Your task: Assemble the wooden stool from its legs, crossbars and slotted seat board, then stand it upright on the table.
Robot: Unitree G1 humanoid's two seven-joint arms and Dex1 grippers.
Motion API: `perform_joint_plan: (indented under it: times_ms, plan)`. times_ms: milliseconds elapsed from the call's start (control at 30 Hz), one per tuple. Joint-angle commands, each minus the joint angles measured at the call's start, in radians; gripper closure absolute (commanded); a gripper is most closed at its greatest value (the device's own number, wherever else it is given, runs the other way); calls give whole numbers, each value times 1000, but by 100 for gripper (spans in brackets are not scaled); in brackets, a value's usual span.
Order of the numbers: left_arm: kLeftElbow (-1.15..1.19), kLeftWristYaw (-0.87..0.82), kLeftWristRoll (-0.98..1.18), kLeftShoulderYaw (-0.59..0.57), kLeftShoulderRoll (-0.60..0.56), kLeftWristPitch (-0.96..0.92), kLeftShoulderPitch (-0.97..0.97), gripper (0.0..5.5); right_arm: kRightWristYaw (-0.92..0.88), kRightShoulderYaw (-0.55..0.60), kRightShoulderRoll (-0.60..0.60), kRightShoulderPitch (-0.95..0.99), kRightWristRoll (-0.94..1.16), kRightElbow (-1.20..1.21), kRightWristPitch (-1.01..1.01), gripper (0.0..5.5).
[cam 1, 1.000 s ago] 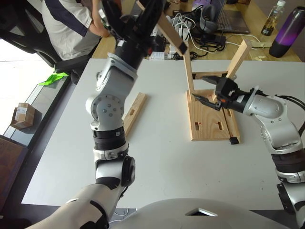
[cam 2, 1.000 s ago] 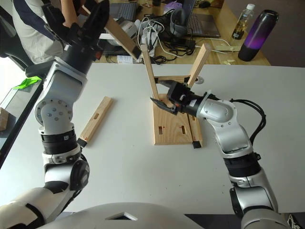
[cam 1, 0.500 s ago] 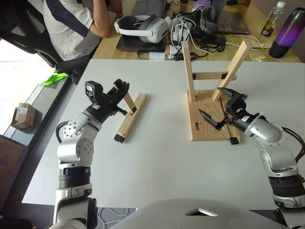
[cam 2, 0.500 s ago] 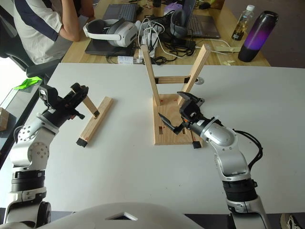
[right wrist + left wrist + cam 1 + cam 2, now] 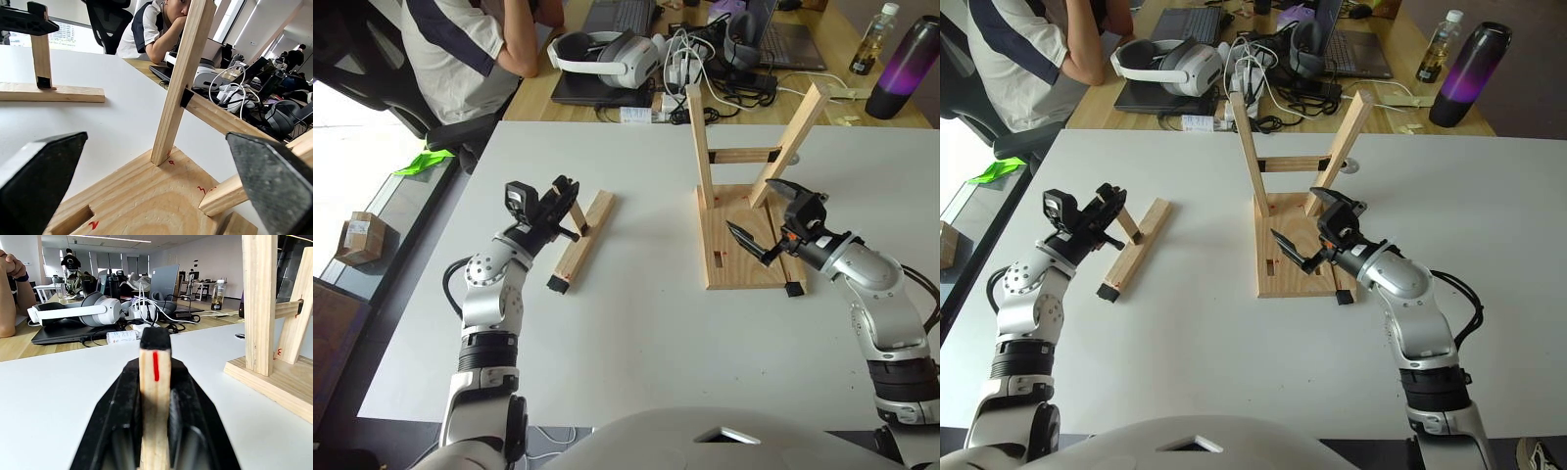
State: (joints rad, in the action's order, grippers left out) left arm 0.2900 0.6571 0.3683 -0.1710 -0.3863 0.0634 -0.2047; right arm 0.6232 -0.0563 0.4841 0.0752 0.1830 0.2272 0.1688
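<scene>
Midway, a crossbar (image 5: 578,217) is clamped by the left gripper (image 5: 566,194), the right gripper (image 5: 751,206) held open. Slotting into the loose leg seems needed next

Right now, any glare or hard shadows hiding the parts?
Left eye view: daylight blows out the floor at left; seat board and loose leg evenly lit, soft shadows. Right wrist view: bright window behind; right gripper shows as dark shapes.

A headset (image 5: 602,54) lies on the desk (image 5: 533,98) — cables (image 5: 739,76) just right of it. Far right of it stand a bottle (image 5: 867,39) and a purple flask (image 5: 904,64).
</scene>
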Motion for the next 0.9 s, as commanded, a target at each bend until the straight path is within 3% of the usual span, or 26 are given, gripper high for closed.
perform_joint_plan:
  times_ms: [33,400,700,833,900]
  plan:
    - [46,2,-11,-9,12,38,-29,509,12,8,0,17,13,-10,7,10]
    - [107,32,-7,-6,19,19,-3,509,12,10,1,29,14,-19,8,10]
    - [275,68,-92,48,0,126,29,509,9,10,-1,50,9,-45,3,10]
    - [253,43,-20,3,16,93,-11,509,4,17,-6,54,15,-58,5,10]
    - [221,24,-1,-11,15,69,-36,466,0,21,-11,55,20,-63,7,10]
